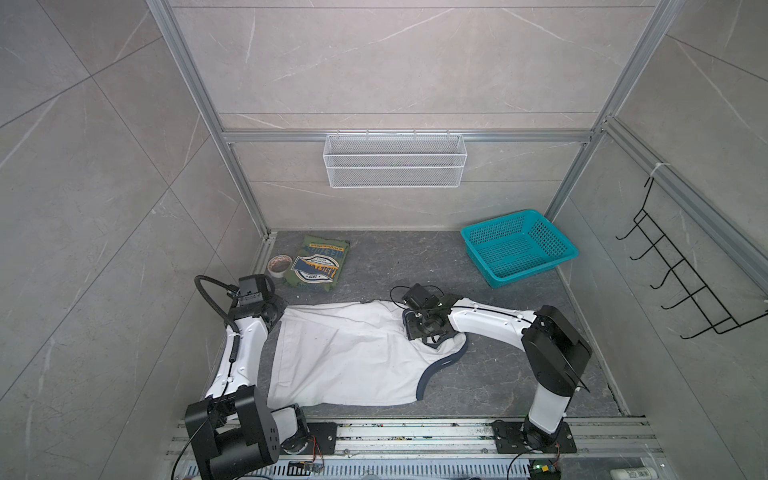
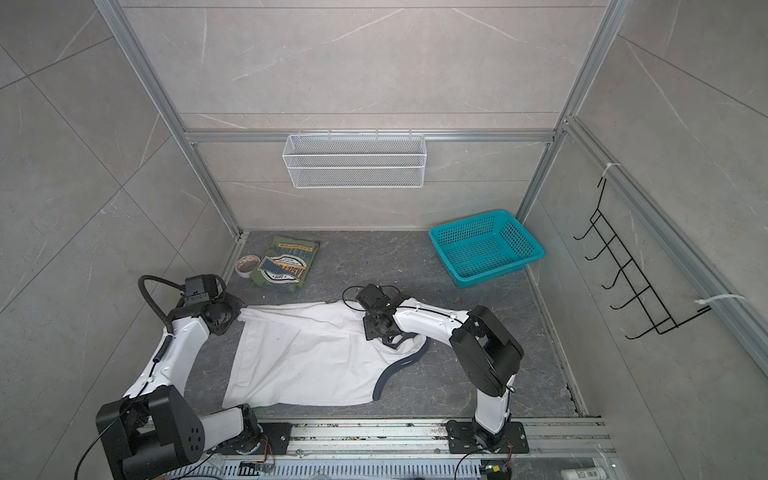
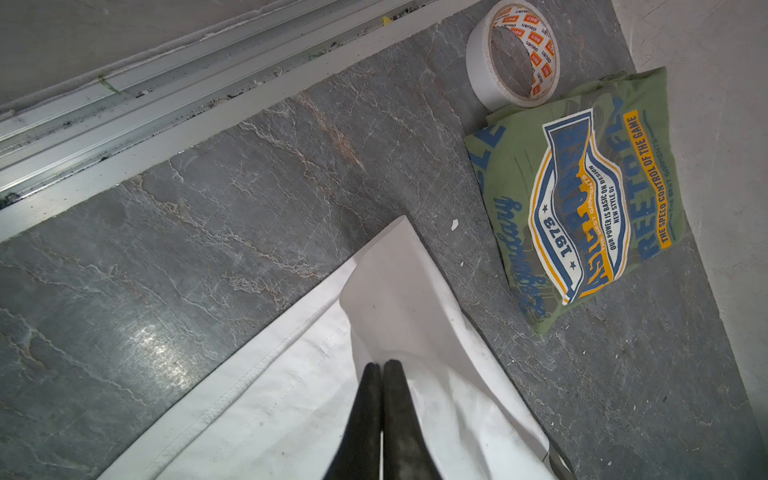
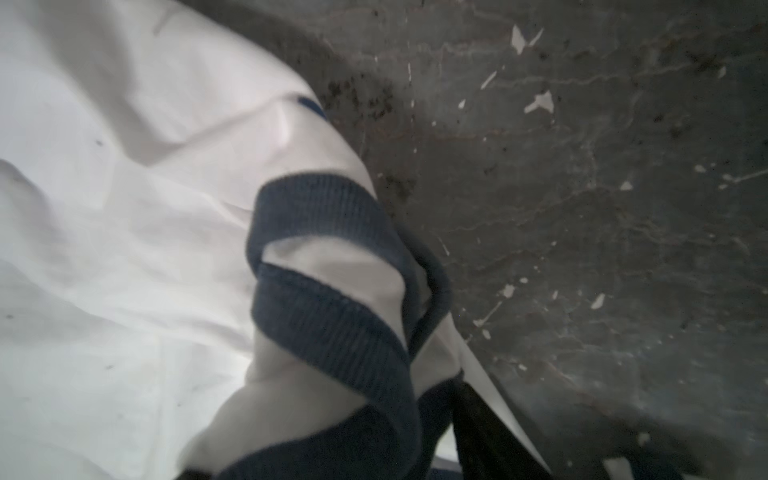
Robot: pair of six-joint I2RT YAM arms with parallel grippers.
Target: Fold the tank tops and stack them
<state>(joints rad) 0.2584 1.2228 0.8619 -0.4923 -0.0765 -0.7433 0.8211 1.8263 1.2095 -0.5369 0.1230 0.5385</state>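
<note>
The white tank top lies spread across the dark table, its dark-trimmed armhole toward the right. My left gripper is shut and empty above the top's far left hem corner, and the cloth rises in a fold just past the fingertips. My right gripper hovers over the strap end. In the right wrist view one dark finger stands off to the side, and the bunched strap lies between the parted jaws. The olive green tank top lies folded at the far left, graphic up.
A tape roll sits against the olive top's left side. A teal plastic basket stands at the far right corner. A white wire basket hangs on the back wall, and a black hook rack on the right wall.
</note>
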